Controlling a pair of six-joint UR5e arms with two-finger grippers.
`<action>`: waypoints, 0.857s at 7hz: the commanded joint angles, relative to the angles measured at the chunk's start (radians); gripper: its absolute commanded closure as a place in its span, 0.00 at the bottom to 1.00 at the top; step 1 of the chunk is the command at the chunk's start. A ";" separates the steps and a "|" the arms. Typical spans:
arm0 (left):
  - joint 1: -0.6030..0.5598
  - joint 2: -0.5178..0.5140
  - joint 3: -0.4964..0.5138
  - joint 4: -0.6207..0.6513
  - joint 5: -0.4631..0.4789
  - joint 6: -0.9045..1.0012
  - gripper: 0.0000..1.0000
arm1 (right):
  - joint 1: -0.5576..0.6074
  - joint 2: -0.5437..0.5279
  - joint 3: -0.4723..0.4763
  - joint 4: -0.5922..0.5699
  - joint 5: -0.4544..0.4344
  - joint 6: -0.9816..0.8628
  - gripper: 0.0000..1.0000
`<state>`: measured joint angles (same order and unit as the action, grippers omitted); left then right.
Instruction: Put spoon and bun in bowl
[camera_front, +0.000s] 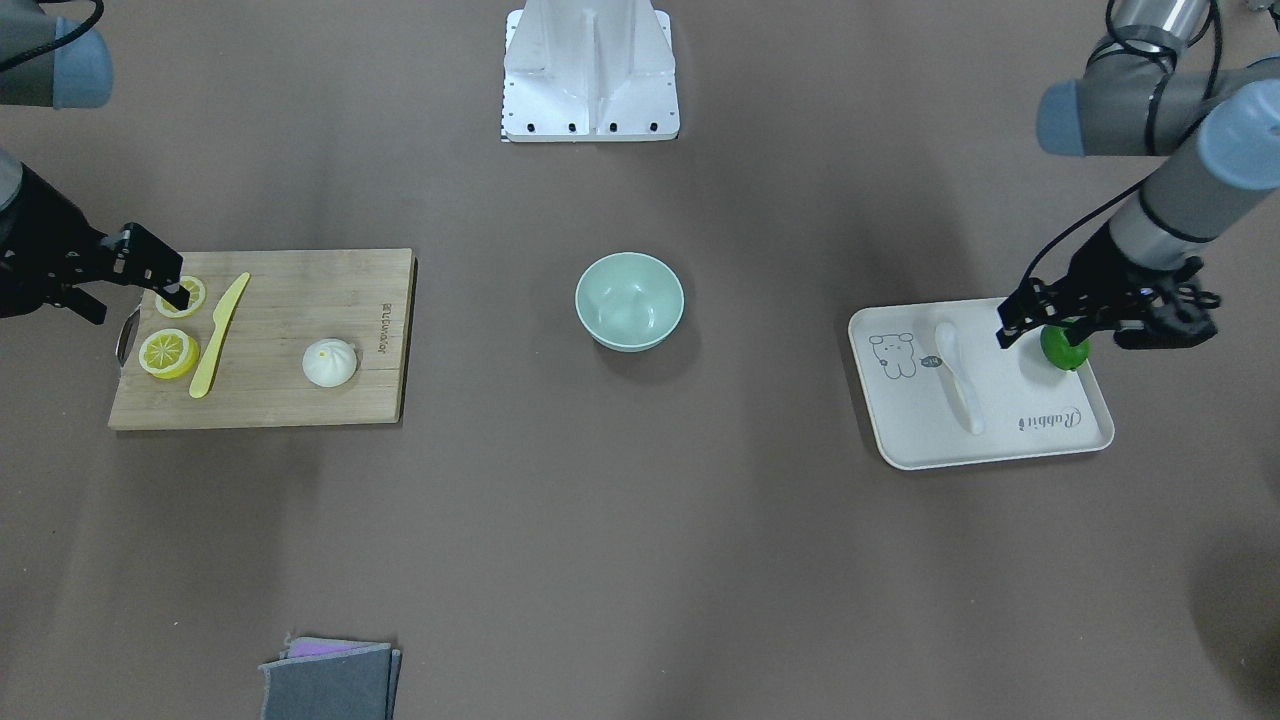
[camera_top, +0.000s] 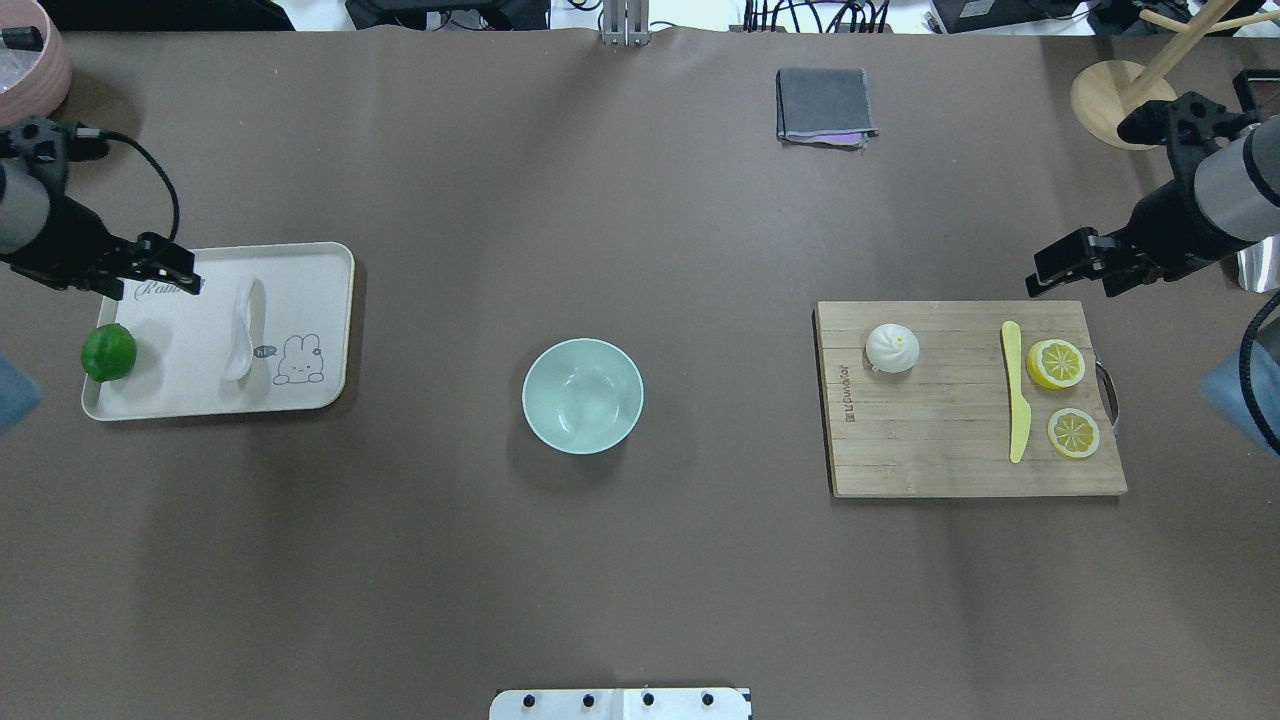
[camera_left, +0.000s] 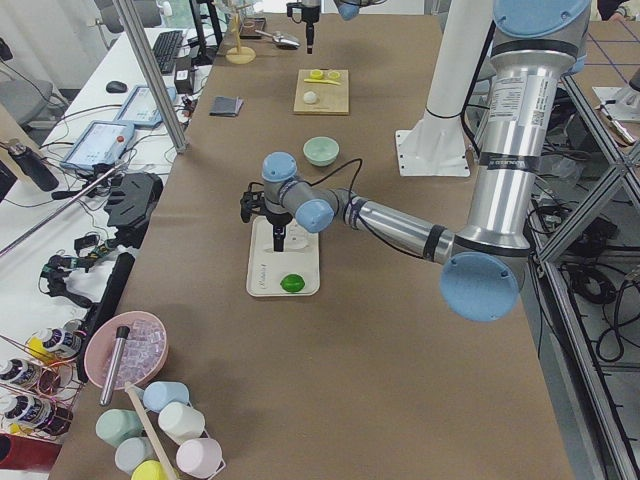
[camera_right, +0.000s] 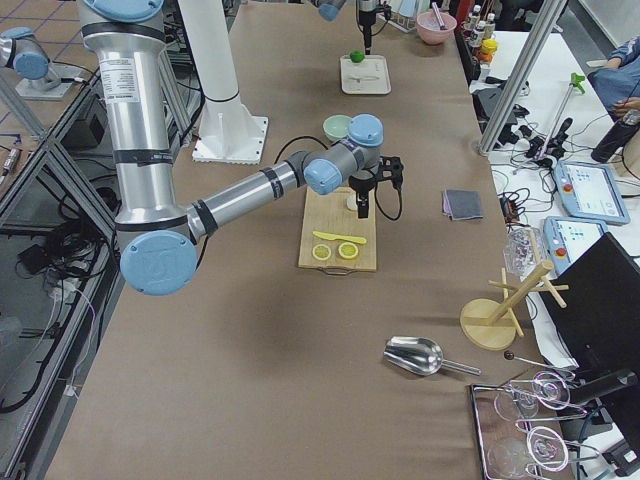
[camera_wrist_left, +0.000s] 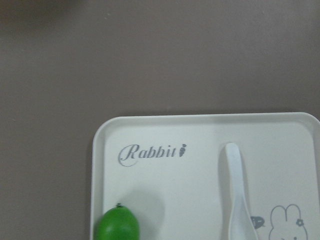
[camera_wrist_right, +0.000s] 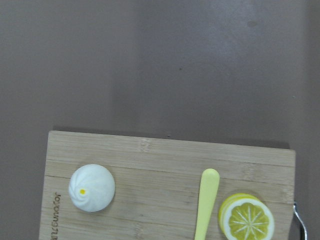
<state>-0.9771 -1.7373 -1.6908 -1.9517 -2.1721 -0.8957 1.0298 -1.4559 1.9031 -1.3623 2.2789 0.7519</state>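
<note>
1. spoon (camera_top: 243, 322) lies flat on tray (camera_top: 320, 262), left of bowl (camera_top: 583, 395). its long axis runs away from the robot, scoop at the near end.
2. spoon is likely light, stiff and slick, so pinch the handle.
3. bun (camera_top: 892, 348) sits on board (camera_top: 940, 460), pleats up. probably soft, so squeeze the sides gently.
4. left claw (camera_top: 175, 272) and right claw (camera_top: 1060, 262) look apart, holding nothing.

- The bowl (camera_top: 545, 365) stands alone mid-table, with bare table all round and open above.
- Left end: on the tray (camera_top: 180, 385), the lime (camera_top: 108, 352) lies well apart from the spoon (camera_top: 240, 335).
- Right end: on the board (camera_top: 930, 450), the knife (camera_top: 1016, 400) lies between the bun (camera_top: 892, 348) and the lemon slices (camera_top: 1056, 364).
- The cloth (camera_top: 822, 117) sits near the far edge.
</note>
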 joint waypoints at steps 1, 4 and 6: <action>0.073 -0.086 0.104 -0.007 0.034 -0.046 0.18 | -0.034 0.031 -0.024 0.003 -0.007 0.021 0.06; 0.084 -0.085 0.195 -0.117 0.063 -0.048 0.33 | -0.080 0.066 -0.044 0.002 -0.053 0.081 0.05; 0.090 -0.090 0.220 -0.130 0.063 -0.048 0.53 | -0.086 0.069 -0.044 0.002 -0.055 0.084 0.05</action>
<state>-0.8898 -1.8241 -1.4849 -2.0689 -2.1097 -0.9424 0.9489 -1.3889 1.8598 -1.3605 2.2281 0.8313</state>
